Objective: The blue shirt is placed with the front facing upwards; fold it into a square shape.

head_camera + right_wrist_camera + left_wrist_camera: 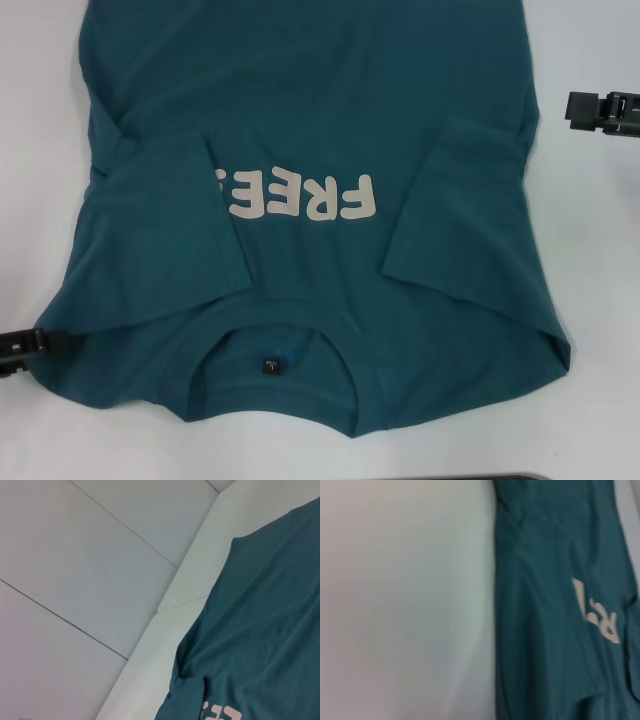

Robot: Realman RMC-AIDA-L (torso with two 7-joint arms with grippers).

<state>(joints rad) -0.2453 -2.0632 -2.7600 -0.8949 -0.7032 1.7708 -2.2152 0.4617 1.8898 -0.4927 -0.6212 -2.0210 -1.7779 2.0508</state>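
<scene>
I see the blue shirt (320, 150) spread front-up on the white desk (590, 260), collar nearest the robot and the hem running out of the head view at the far side. Both short sleeves are folded inward onto the chest: the sleeve on the robot's left (170, 230) lies over the end of the off-white lettering (300, 197), so only "FREE" reads, upside down from the head camera; the sleeve on the robot's right (455, 210) rests just beside the first letter without covering it. A small black neck tag (271, 366) sits inside the collar (275, 345), with a patch of brighter blue next to it. The cloth lies mostly flat, with creases fanning from the left shoulder and a fold line along the right shoulder. The left gripper (30, 343) shows at the head view's left edge, level with the collar, its tip touching or just beside the shirt's shoulder edge; I cannot tell which, and I cannot tell whether it is released or clenched. The right gripper (600, 108) is at the right edge, over bare desk and well apart from the shirt's side; its state is likewise not readable. The left wrist view shows the shirt's side edge (496, 605) against bare desk, with part of the lettering. The right wrist view shows shirt cloth (260, 630), the desk's border, and pale floor panels (75, 580) beyond it.
</scene>
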